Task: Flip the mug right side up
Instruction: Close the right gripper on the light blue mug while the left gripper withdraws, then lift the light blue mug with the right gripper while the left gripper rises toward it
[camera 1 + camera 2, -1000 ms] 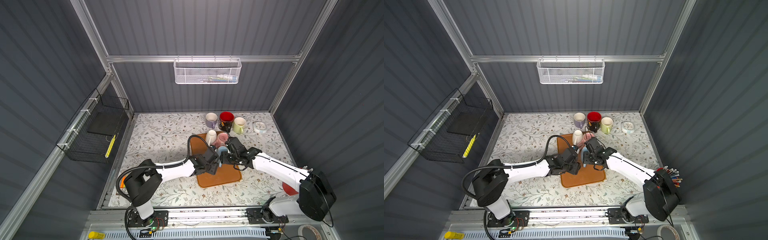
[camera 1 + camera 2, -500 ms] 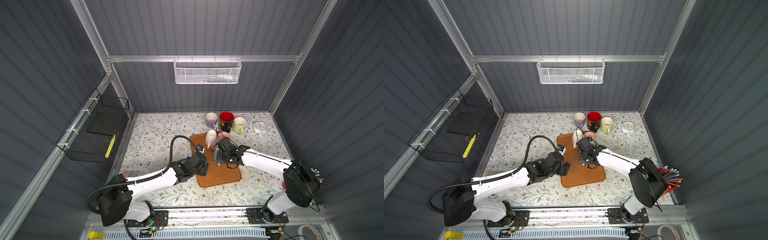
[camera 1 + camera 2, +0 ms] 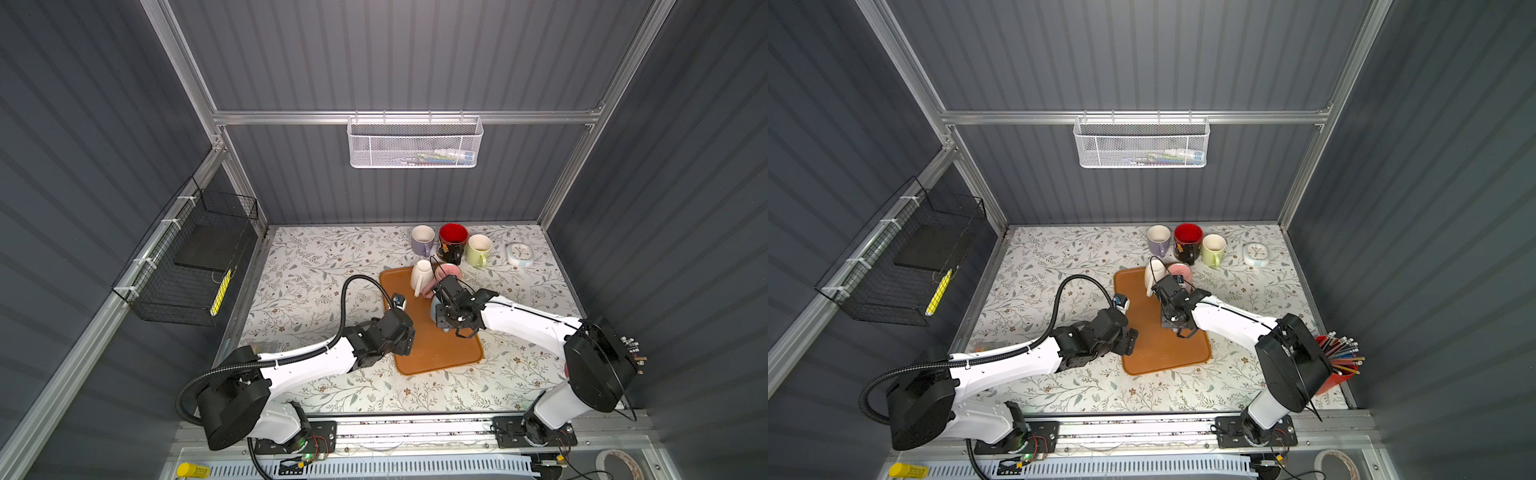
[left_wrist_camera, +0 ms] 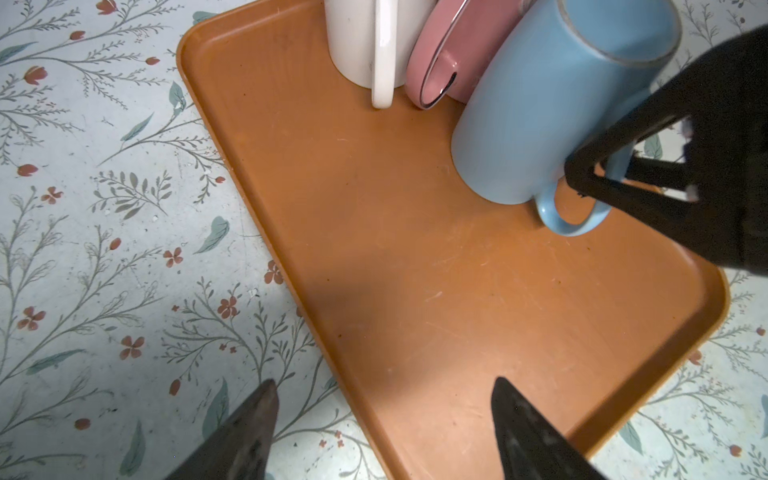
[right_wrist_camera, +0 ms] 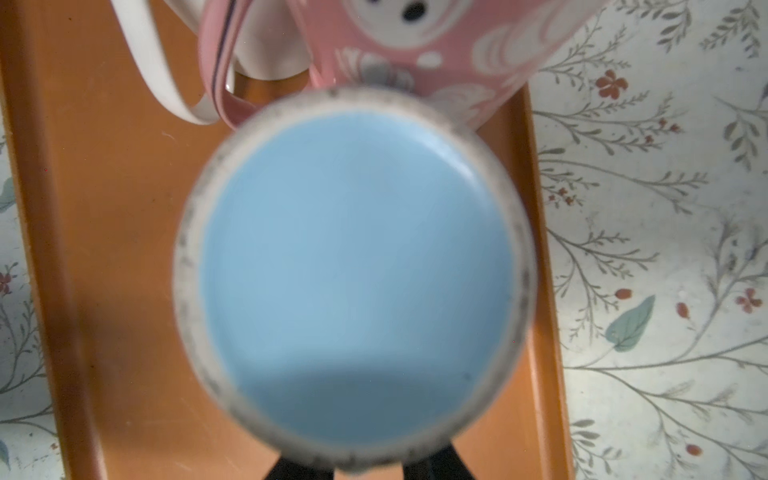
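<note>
Blue mug [image 3: 436, 311] stands base-up on the orange tray [image 3: 436, 353], just right of centre in both top views, close beside the pink mug [image 4: 449, 54]. My right gripper [image 4: 582, 178] straddles its handle. Whether it pinches yet, I cannot tell. I should clamp firmly, lift clear of the neighbour, then roll the wrist. My left gripper [image 4: 384, 382] hangs spread over the tray's edge, out of the way.

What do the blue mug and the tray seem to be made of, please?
The blue mug looks like glazed ceramic: smooth skin with a soft sheen, and a bare, speckled grey ring around its upturned base. The tray is probably hard plastic, matte: fine pale scratches and a rounded moulded rim.
</note>
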Action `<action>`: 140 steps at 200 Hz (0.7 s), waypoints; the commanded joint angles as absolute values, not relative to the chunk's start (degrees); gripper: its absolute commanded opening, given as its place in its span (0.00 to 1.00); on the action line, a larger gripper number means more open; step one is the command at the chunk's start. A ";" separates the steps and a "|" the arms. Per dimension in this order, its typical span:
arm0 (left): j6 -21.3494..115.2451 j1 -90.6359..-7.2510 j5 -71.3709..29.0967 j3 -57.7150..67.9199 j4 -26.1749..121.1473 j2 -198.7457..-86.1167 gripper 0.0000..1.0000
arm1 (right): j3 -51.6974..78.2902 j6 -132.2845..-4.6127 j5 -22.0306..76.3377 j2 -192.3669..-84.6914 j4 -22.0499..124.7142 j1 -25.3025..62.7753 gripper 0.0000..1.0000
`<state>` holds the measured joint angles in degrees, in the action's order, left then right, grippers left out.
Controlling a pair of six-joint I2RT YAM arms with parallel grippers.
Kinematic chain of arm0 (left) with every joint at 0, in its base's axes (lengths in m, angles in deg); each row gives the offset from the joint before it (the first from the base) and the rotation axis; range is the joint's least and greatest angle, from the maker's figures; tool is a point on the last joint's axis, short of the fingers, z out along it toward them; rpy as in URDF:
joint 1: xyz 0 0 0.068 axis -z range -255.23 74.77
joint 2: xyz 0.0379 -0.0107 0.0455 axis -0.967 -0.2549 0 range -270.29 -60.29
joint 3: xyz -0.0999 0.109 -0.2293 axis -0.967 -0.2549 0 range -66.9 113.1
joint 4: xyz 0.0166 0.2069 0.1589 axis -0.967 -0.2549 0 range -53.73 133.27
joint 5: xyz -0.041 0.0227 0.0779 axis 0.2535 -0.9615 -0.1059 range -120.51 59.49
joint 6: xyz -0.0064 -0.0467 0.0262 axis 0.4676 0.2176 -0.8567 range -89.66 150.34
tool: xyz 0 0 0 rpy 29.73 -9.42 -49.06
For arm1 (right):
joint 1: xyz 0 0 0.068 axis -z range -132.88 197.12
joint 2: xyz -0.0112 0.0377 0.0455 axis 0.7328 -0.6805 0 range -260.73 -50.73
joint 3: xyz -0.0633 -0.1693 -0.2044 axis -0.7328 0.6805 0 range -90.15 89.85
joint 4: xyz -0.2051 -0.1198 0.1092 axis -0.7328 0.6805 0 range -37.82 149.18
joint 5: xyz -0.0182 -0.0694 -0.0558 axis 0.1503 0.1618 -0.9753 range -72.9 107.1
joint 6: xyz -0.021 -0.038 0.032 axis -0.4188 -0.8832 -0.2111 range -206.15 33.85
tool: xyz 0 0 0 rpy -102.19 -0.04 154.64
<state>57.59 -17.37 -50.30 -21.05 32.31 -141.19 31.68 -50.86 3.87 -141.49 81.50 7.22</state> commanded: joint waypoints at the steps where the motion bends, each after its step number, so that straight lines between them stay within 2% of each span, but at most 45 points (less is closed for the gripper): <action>1: 57.15 -17.48 -50.99 -19.63 32.34 -143.58 0.81 | 29.98 -53.34 3.20 -142.22 83.55 7.22 0.28; 89: 54.01 -17.51 -52.67 -16.05 30.55 -145.46 0.83 | 29.91 -54.26 4.94 -144.31 82.99 7.48 0.23; 128: 54.39 -17.49 -51.00 -15.15 31.85 -147.34 0.83 | 29.85 -55.30 4.99 -144.69 83.77 7.65 0.15; 140: 54.51 -17.52 -50.91 -15.05 31.93 -147.48 0.83 | 30.20 -55.36 5.36 -144.28 83.31 7.79 0.09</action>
